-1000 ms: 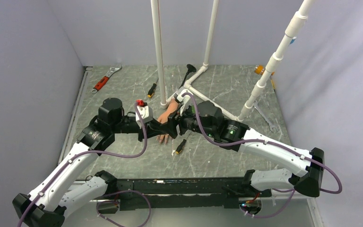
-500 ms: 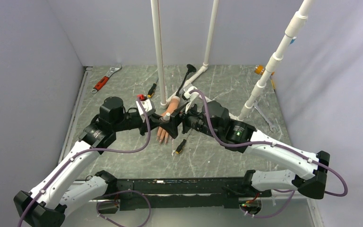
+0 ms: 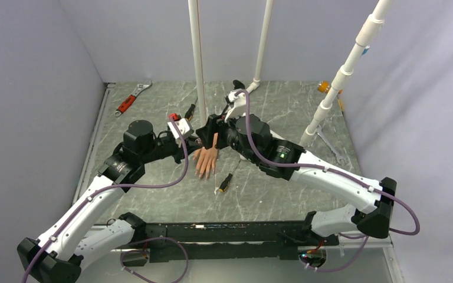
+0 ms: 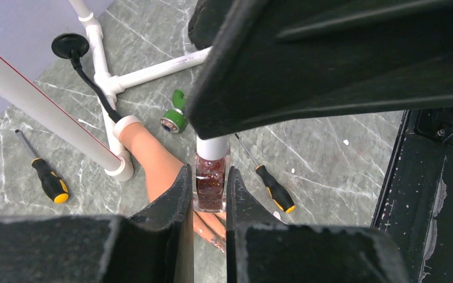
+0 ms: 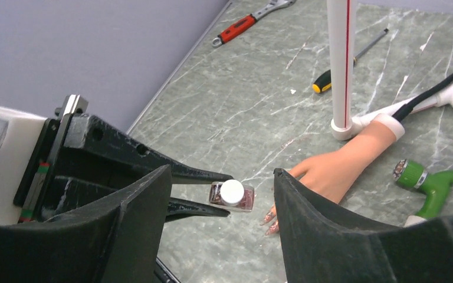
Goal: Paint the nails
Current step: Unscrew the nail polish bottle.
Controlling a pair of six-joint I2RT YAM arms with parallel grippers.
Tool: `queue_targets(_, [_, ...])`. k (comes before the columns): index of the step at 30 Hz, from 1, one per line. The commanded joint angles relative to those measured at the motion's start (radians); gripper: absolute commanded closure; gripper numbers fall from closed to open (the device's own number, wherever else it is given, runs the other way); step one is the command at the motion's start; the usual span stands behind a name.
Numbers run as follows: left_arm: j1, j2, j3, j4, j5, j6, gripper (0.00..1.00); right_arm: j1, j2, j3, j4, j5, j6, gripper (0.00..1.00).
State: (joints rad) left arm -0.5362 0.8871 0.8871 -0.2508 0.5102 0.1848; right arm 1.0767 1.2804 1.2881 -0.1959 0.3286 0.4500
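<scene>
The peach mannequin hand [image 3: 205, 160] lies flat on the table, its white cuff against a pipe foot. Its nails [image 5: 269, 221] point toward the near edge and look glittery; they also show in the left wrist view [image 4: 219, 239]. My left gripper [image 4: 209, 171] is shut on a small bottle of dark red glitter polish [image 4: 211, 183] with a white cap, held upright well above the table and the hand. My right gripper [image 5: 223, 177] is open and empty, above the bottle [image 5: 232, 194], with its jaws on either side of the cap but apart from it.
White pipe posts [image 3: 198, 65] and their floor frame stand behind the hand. A green fitting [image 5: 427, 180] lies by the cuff. Black-and-yellow screwdrivers [image 3: 226, 181] [image 3: 190, 110], a red-handled wrench [image 3: 131, 100] and a steel spanner [image 3: 330, 147] lie around.
My right gripper has lifted off and drawn back from over the hand, toward the far side. My left gripper has pulled back slightly. The hand's fingers now show uncovered.
</scene>
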Motion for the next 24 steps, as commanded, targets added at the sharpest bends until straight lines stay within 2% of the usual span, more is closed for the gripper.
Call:
queue_targets(1, [0.002,-0.016,0.021,0.044,-0.017,-0.016,1.00,0.001,0.032,0.075,-0.024,0.067,0.060,0.40])
queue_targets(5, [0.001,-0.019,0.022,0.045,-0.024,-0.017,1.00,0.002,0.058,0.087,-0.044,0.070,0.072,0.48])
queue_targets(15, [0.002,-0.023,0.021,0.048,-0.026,-0.017,1.00,0.002,0.098,0.107,-0.067,0.046,0.081,0.51])
queue_targets(21, [0.002,-0.027,0.019,0.050,-0.030,-0.017,1.00,0.002,0.119,0.120,-0.089,0.032,0.079,0.68])
queue_targets(24, [0.002,-0.027,0.018,0.049,-0.031,-0.017,1.00,0.001,0.118,0.111,-0.082,0.011,0.074,0.72])
